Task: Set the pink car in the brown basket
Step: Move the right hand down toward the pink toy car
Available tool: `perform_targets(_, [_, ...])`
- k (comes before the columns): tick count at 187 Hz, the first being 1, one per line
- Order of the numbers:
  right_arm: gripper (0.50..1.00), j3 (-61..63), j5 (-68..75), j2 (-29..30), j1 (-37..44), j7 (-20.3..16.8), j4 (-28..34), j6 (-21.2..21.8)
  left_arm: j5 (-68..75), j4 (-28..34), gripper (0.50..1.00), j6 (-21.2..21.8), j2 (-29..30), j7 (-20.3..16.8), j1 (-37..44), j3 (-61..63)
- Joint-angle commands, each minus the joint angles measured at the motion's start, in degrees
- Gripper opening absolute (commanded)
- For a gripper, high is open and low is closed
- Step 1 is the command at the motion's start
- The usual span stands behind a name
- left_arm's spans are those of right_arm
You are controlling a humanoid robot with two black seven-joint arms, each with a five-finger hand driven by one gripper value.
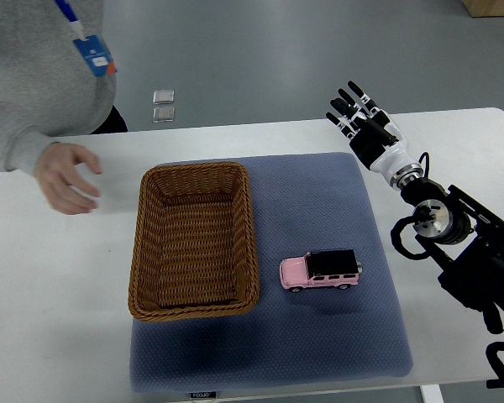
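The pink car [320, 270], with a black roof, lies on the blue-grey mat [319, 336] just right of the brown wicker basket [193, 239]. The basket stands empty on the mat's left side. My right hand [357, 113] hovers over the table's far right, beyond the mat's top right corner, fingers stretched out and holding nothing. It is well away from the car. My left arm does not show.
A person in a grey sweater stands at the far left, their hand [67, 178] resting over the white table [59, 319] left of the basket. Two small clear squares [163, 106] lie on the floor beyond the table.
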Motion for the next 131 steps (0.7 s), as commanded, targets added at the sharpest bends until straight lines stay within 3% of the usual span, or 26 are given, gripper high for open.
perform_targets(1, [0.913, 0.0, 0.0, 0.0, 0.1, 0.0, 0.0, 0.0, 0.0, 0.0, 1.000, 0.0, 0.0, 0.0, 0.0, 0.0])
perform_targets(52, [0.913, -1.8, -1.0, -1.8, 0.8, -0.4, 0.4, 0.4, 0.0, 0.0, 1.000, 0.0, 0.0, 0.0, 0.0, -0.1])
perform_targets(84, [0.911, -8.7, -14.6, -9.8, 3.7, -0.8, 3.0, 4.2, 0.0, 0.0, 1.000, 0.0, 0.0, 0.0, 0.0, 0.0])
perform_targets(104, [0.911, -11.4, -25.9, -18.1, 5.6, -2.9, 10.2, 8.4, 0.0, 0.1, 1.000, 0.0, 0.0, 0.0, -0.1, -0.1])
perform_targets(117, [0.911, -14.7, -34.1, -25.9, 7.7, -4.4, 17.4, 12.4, 0.0, 0.0, 1.000, 0.0, 0.0, 0.0, -0.2, -0.1])
perform_targets(131, [0.911, -21.1, -40.3, -33.5, 11.4, -4.6, 25.4, 13.8, 0.0, 0.0, 1.000, 0.0, 0.0, 0.0, -0.4, -0.1])
